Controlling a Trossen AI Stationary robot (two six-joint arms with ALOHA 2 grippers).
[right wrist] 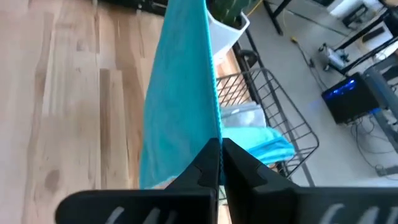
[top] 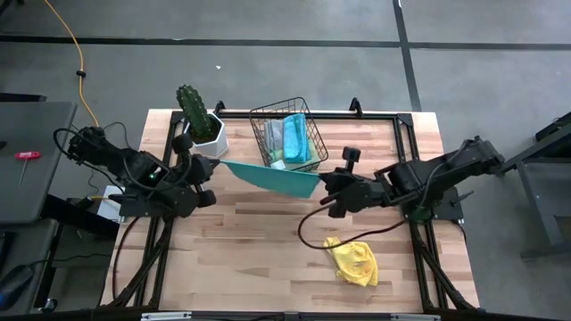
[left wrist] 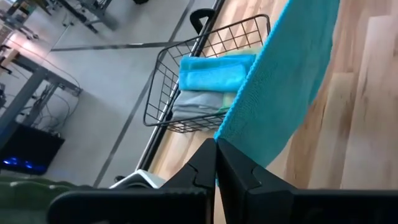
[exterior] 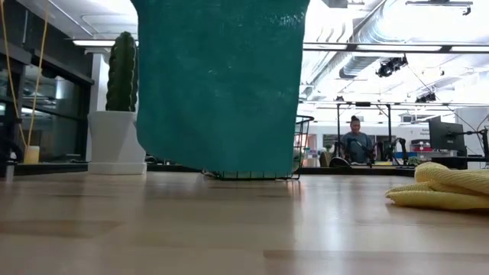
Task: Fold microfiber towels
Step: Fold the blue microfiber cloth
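Both my left claw (top: 212, 164) and right claw (top: 323, 181) are clenched on the soft teal microfiber towel (top: 272, 176) stretched between them; I'd keep it taut and lower evenly onto the wooden counter (top: 259, 241) below.

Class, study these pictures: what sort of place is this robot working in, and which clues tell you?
Probably a robotics lab or workshop in an open-plan industrial space. Clues: exposed ceiling ducts, a person at a desk with monitors beyond the wooden table, and other metal rigs on the grey floor.

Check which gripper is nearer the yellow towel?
Right. The right gripper holds the teal towel high over the table, behind and to the left of the yellow towel; the left gripper is across the table.
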